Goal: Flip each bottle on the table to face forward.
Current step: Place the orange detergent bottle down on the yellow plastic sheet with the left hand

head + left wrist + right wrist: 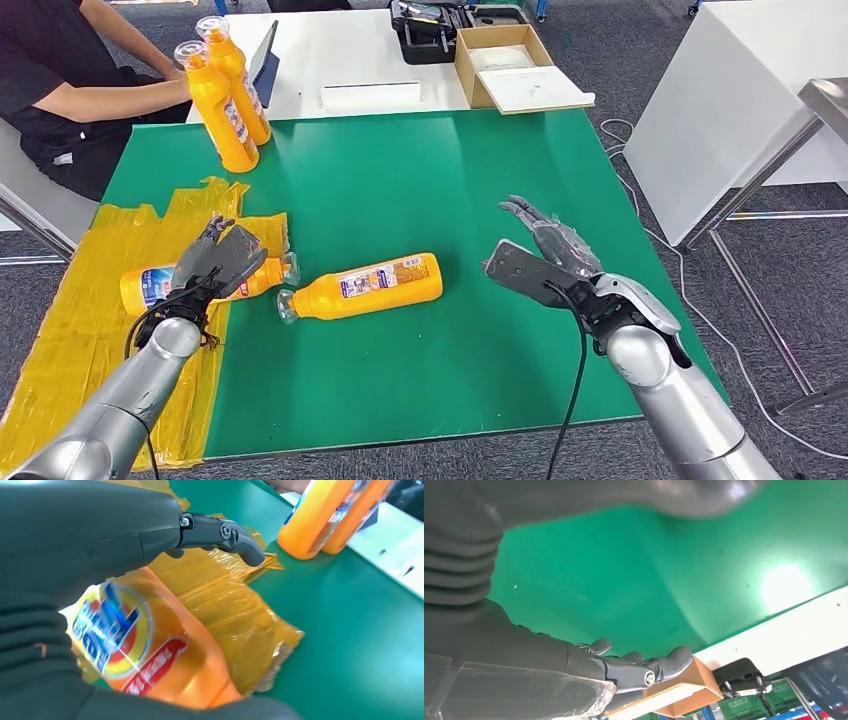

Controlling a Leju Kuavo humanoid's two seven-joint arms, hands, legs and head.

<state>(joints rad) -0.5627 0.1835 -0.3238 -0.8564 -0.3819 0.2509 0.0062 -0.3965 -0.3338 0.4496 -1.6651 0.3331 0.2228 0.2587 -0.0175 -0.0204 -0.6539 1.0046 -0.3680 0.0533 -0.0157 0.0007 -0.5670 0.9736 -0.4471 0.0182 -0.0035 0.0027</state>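
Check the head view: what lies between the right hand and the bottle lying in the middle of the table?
Nothing. In the head view, only bare green table separates the right hand from the flat end of the middle bottle.

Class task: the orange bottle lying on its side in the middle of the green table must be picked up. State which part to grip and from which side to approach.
Grip the bottle around its wide labelled body, probably from above. It lies flat, cap toward the robot's left, so the body's long sides are free. The open right hand hovers nearest.
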